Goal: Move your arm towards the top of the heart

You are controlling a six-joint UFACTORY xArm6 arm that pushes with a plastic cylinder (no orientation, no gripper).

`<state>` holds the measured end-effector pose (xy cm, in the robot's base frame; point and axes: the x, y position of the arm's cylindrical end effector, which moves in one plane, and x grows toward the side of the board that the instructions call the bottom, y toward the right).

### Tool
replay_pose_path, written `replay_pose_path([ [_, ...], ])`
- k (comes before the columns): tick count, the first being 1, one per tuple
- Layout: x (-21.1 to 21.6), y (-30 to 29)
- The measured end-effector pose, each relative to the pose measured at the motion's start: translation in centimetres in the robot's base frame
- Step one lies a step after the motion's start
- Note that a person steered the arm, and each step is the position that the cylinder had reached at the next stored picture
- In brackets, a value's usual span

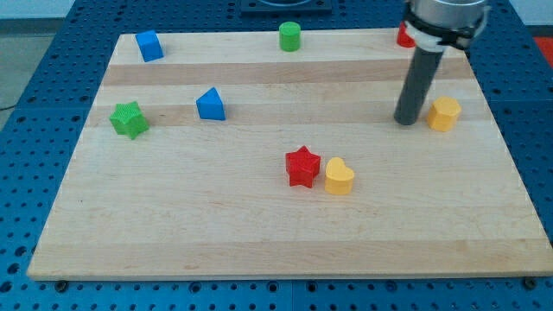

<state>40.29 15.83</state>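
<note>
The yellow heart (339, 176) lies near the board's middle, just beside the red star (302, 167) on its left. My tip (405, 121) rests on the board up and to the right of the heart, well apart from it. A yellow block (444, 113) sits just right of the tip, a small gap between them.
A blue cube (149, 46) is at the top left, a green cylinder (289, 36) at the top middle, a red block (403, 36) partly hidden behind the rod at the top right. A blue triangle (210, 104) and a green star (129, 119) are at the left. The wooden board (259, 242) has blue pegboard around it.
</note>
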Motion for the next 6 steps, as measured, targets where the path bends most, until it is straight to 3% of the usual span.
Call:
replay_pose_path([
  [6, -2.9, -3.5],
])
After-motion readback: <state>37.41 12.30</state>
